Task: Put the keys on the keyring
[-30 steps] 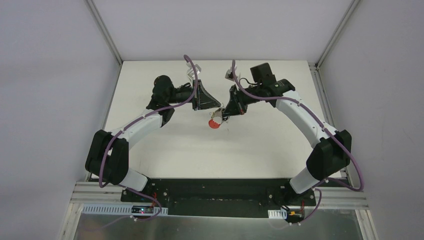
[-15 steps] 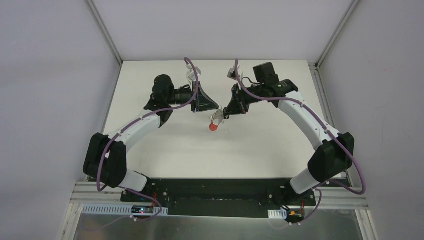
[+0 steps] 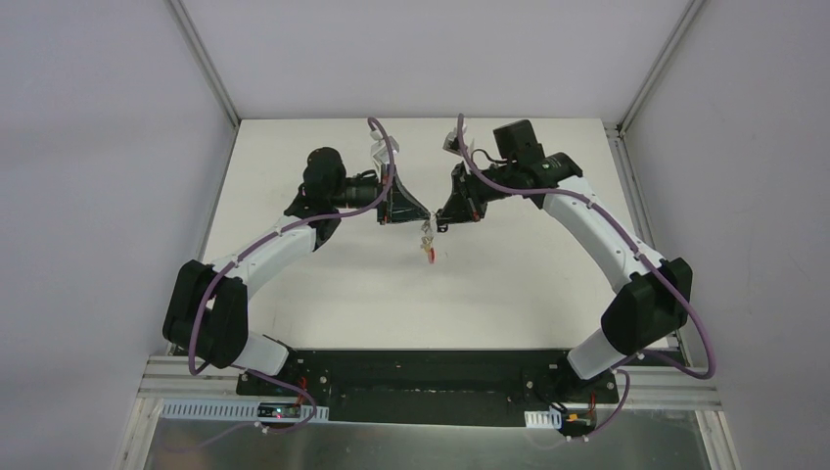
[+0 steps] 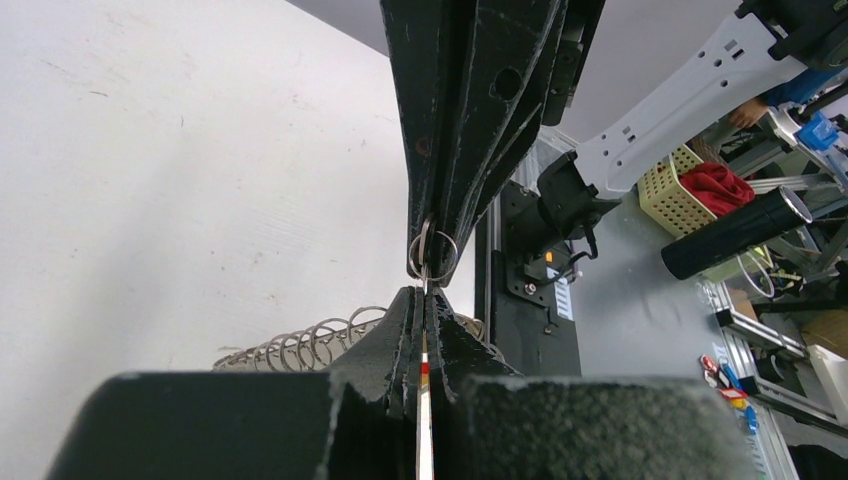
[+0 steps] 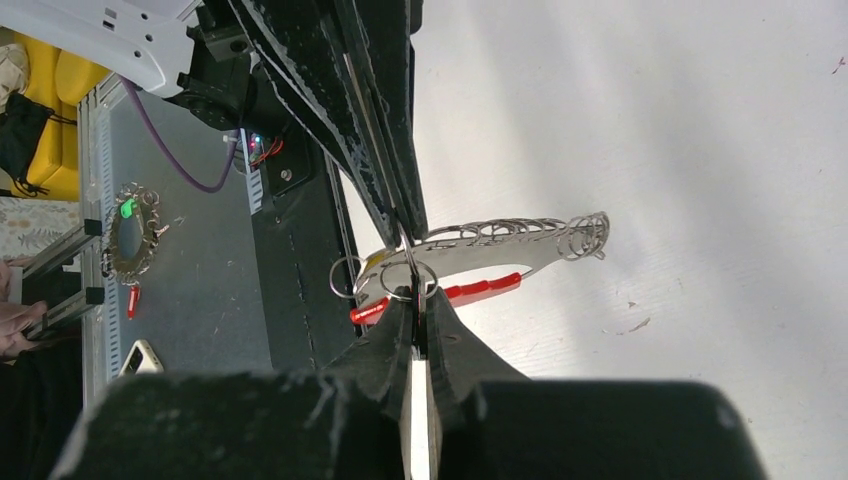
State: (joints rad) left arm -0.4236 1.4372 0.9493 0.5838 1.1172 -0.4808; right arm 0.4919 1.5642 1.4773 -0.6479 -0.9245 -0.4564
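Observation:
The keyring [image 3: 428, 247] hangs in the air over the middle of the table, between the two gripper tips. It shows a row of silver wire loops [image 5: 520, 232] and a red band [image 5: 470, 293]. My right gripper [image 5: 412, 300] is shut on one silver loop [image 5: 408, 280] of it. My left gripper [image 4: 425, 295] is shut tip to tip against the right one [image 3: 438, 223]. A thin silver sliver [image 4: 425, 280], seemingly the key's blade, pokes from its jaws into that loop [image 4: 432, 258]. The key's black head is hidden.
The white table [image 3: 323, 284] lies below the keyring. A black base plate [image 3: 421, 377] runs along the near edge. Metal frame posts [image 3: 206, 59] rise at the back corners. Both arms arch inward from the near corners.
My left gripper has barely moved and is still close to the right gripper's tip. The keyring has turned from face-on to nearly edge-on and hangs between the tips.

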